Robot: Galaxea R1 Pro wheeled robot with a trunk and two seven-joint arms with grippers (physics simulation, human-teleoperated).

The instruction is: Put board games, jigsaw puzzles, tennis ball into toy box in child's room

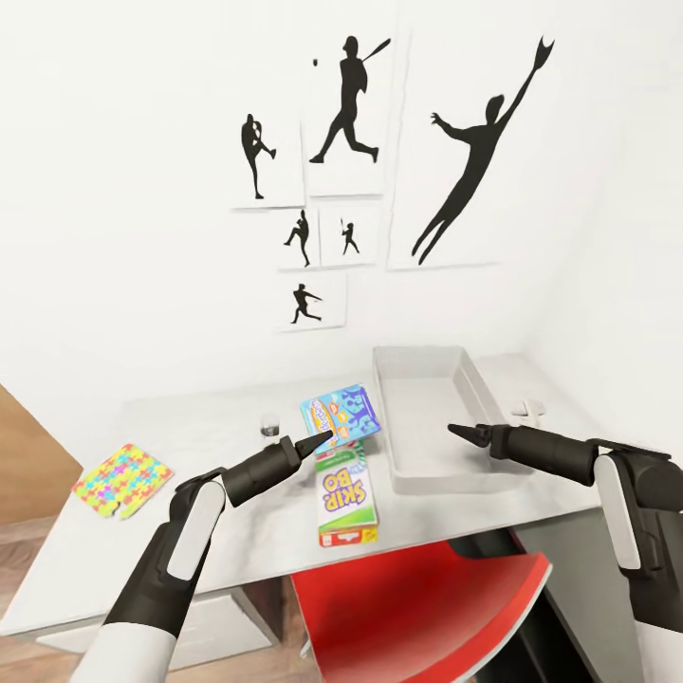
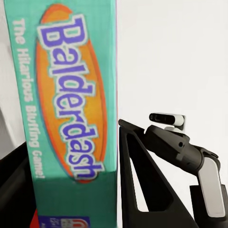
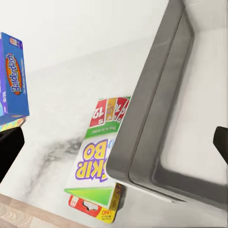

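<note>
Two arms are reaching over the table (image 1: 190, 427) in the head view: the left gripper (image 1: 321, 438) is clamping the blue board game (image 1: 341, 413) (lifted beside the toy box (image 1: 417, 465)), the right gripper (image 1: 455, 432) hovering over the box, its opening unclear. Left wrist view: the fingers (image 2: 142, 190) are gripping the game's teal edge (image 2: 66, 99). Right wrist view: the SKIP-BO game (image 3: 97, 159) is lying against the box wall (image 3: 142, 133).

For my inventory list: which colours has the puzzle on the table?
Yellow, pink, green and blue pieces on the puzzle, best in the head view.

Glossy printed card Balderdash box (image 2: 66, 104), matt grey plastic toy box (image 1: 432, 417), smooth pale table (image 1: 190, 474).
</note>
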